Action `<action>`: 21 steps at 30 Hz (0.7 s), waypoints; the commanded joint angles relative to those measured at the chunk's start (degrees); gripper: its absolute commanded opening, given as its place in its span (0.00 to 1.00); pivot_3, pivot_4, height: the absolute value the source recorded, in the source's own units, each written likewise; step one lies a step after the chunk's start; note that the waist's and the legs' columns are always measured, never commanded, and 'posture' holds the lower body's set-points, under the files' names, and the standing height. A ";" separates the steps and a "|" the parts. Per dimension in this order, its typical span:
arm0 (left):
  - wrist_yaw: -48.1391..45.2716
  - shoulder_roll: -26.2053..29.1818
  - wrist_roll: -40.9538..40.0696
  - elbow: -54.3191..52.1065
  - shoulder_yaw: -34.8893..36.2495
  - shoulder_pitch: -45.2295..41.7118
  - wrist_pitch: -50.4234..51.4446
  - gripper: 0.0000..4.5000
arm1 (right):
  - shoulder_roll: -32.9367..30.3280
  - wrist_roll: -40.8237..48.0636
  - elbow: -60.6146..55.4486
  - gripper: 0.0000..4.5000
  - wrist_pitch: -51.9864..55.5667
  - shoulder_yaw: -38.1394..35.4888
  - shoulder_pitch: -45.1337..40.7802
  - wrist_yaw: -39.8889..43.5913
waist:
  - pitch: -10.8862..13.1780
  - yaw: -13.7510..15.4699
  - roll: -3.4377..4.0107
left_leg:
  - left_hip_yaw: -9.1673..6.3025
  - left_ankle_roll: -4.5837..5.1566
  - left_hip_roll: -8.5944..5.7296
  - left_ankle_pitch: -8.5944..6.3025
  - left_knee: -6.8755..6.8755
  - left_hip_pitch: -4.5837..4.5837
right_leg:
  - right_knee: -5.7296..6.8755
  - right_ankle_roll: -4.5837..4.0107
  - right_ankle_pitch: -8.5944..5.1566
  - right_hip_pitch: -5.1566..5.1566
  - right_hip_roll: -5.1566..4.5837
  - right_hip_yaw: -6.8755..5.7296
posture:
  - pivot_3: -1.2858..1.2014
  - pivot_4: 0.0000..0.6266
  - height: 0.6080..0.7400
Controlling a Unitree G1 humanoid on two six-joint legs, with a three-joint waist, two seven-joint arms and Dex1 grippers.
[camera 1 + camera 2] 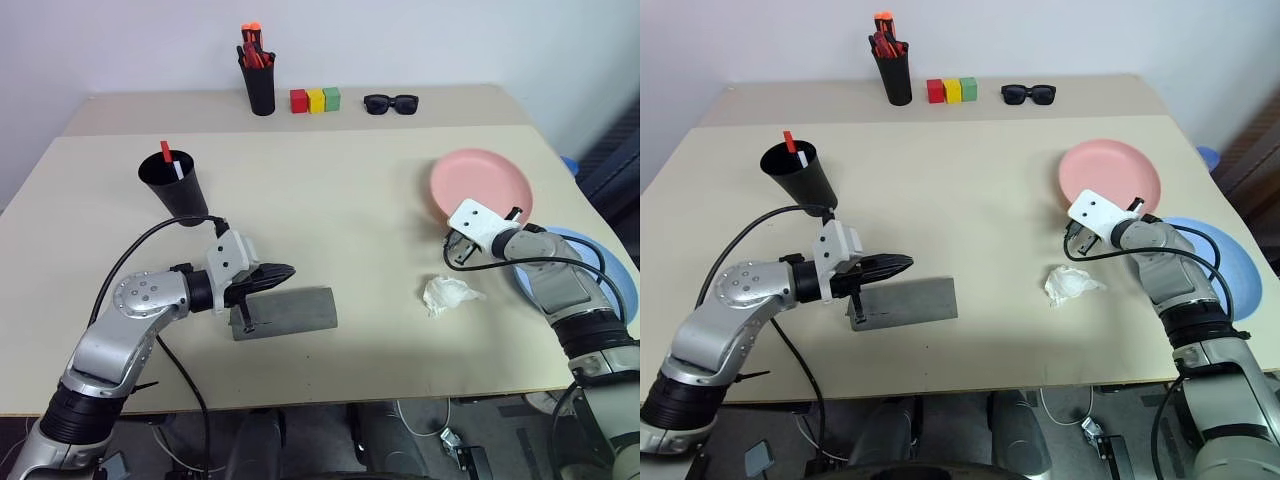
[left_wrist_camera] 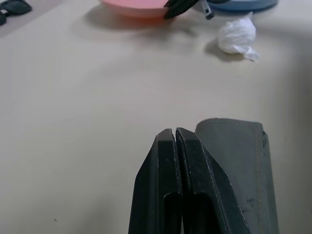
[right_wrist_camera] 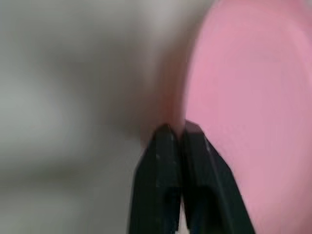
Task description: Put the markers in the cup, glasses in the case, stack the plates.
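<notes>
Beige tabletop (image 1: pixel 340 230) against a pale wall, and nearest us on the left lies the grey case (image 1: pixel 290 311), shut and flat on its side. Over its left end hovers the left gripper (image 1: pixel 285 270), fingers pressed tight together with nothing between them — the left wrist view shows the two black fingers (image 2: pixel 165 180) meeting just beside the case's end. Across on the right, a crumpled white tissue (image 1: pixel 447 295) sits near the front edge, and just beyond it the right gripper (image 1: pixel 515 213) is pinched at the near rim of the pink plate (image 1: pixel 480 182); the right wrist view has its fingertips closed together right at that rim, though whether the rim is truly caught between them I cannot tell. Just right of it, the blue plate (image 1: pixel 590 262) lies partly under the right forearm. Further back on the left stands the black cup (image 1: pixel 174 186), with the red marker (image 1: pixel 165 152) and the white marker (image 1: pixel 178 168) poking out of its mouth. Along the far edge — a black pen holder (image 1: pixel 260 85) stuffed with orange-red pens, three little blocks (image 1: pixel 315 100) in red, yellow and green, and black sunglasses (image 1: pixel 390 103).
</notes>
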 commanded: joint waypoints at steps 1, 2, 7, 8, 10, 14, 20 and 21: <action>1.16 -0.37 0.02 -0.98 1.41 -0.21 -1.15 0.00 | -5.20 0.61 -8.40 0.01 -1.80 -5.13 1.64 1.90 | 0.03 0.17 0.06 | 0.00 0.00 0.00 0.00 0.00 -0.01 | 0.00 0.01 0.00 0.00 0.00 0.00 | 0.52 0.24 1.00; 1.10 -0.42 0.22 -0.45 1.18 -0.45 -1.50 0.00 | -8.43 3.26 -12.46 0.01 -1.07 -8.70 4.29 5.21 | 0.03 0.21 0.06 | 0.00 0.00 -0.01 0.00 -0.01 -0.02 | 0.00 0.02 -0.01 0.00 -0.01 0.00 | 0.52 0.24 1.00; 0.14 -0.45 0.28 1.48 0.73 -1.51 -2.16 0.00 | -20.62 11.42 -27.55 0.01 4.62 -26.54 24.48 20.32 | 0.03 1.80 0.16 | 0.00 0.15 -0.05 -0.09 -0.01 -0.07 | -0.07 0.10 -0.06 0.04 -0.06 -0.03 | 0.52 0.24 1.00; -0.28 -0.40 0.20 1.95 0.59 -1.69 -2.41 0.00 | -21.75 11.77 -29.60 0.01 5.84 -30.49 29.48 22.92 | 0.02 1.78 0.15 | 0.01 0.22 -0.02 -0.13 0.02 0.02 | -0.07 0.10 -0.08 0.13 -0.03 -0.05 | 0.52 0.24 1.00; -1.19 -0.48 0.01 2.93 0.07 -2.19 -2.76 0.00 | -22.25 11.50 -32.45 0.01 8.43 -37.17 37.73 26.12 | -0.02 1.69 0.09 | 0.01 0.27 -0.02 -0.15 0.05 0.06 | -0.09 -0.06 -0.17 0.20 -0.01 -0.04 | 0.52 0.24 1.00; -2.63 -1.22 0.29 4.59 -1.44 -3.65 -3.42 0.00 | -21.62 12.16 -34.95 0.07 13.84 -40.91 42.52 27.13 | -0.02 0.18 0.15 | 0.28 0.27 0.00 -0.16 0.38 0.09 | -0.06 -0.05 -0.11 0.24 -0.06 0.14 | 0.52 0.24 1.00; -3.01 -1.90 0.82 6.02 -1.96 -5.08 -3.65 0.00 | -17.25 23.48 -46.93 0.53 23.84 -39.54 37.66 27.48 | -0.03 -0.67 0.13 | 0.40 0.27 0.06 -0.16 0.49 0.16 | -0.05 0.11 -0.02 0.24 0.01 0.26 | 0.52 0.24 1.00; -3.00 -1.88 0.83 5.95 -1.97 -5.02 -3.67 0.00 | -16.25 25.12 -48.70 0.53 25.22 -38.25 36.70 27.16 | -0.03 -0.67 0.13 | 0.39 0.27 0.06 -0.16 0.46 0.15 | -0.03 0.10 0.00 0.22 0.01 0.26 | 0.52 0.24 1.00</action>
